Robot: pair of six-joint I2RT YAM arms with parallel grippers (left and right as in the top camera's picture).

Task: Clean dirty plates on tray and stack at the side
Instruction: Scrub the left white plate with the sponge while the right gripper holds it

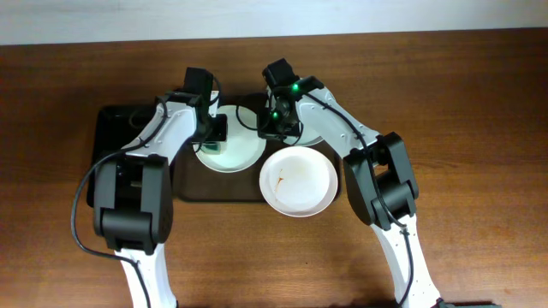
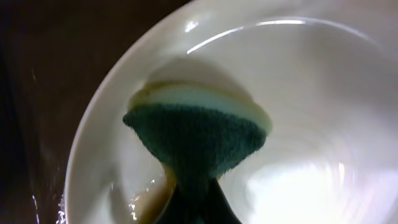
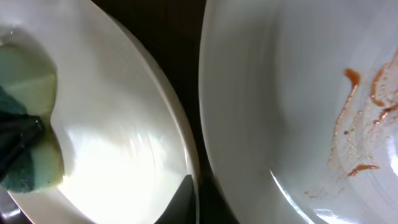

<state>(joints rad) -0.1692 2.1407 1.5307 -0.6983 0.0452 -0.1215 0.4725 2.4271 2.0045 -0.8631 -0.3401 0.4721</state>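
Seen from overhead, left to right: reaching in at 9 o'clock with the left tool (image 1: 216,137), clenched on a green-and-pale sponge (image 1: 214,147) and pressing it into a white plate (image 1: 238,156) on the dark brown tray (image 1: 218,186). Just right of that, hanging the right tool (image 1: 278,124) over the same plate's 2 o'clock rim, with green lights (image 1: 295,85) glowing on the arm. It is clenched. At 5 o'clock of the white plate, showing a smeared plate (image 1: 308,192) just at the tray's right edge, mostly on the dark brown tray. At 12 o'clock of that, only a sliver of a third plate (image 1: 317,137) behind the right arm.

Seen only from the left wrist: the sponge's dark scouring face pinched to a narrow waist, pale foam behind it, and a brown puddle (image 2: 152,199) at 7 o'clock in the plate.

Seen only from the right wrist: two plate rims close together with a dark gap between, the sponge at 9 o'clock, and orange-brown streaks (image 3: 354,118) at 3 o'clock. Which of the other two plates carries them, cannot tell.
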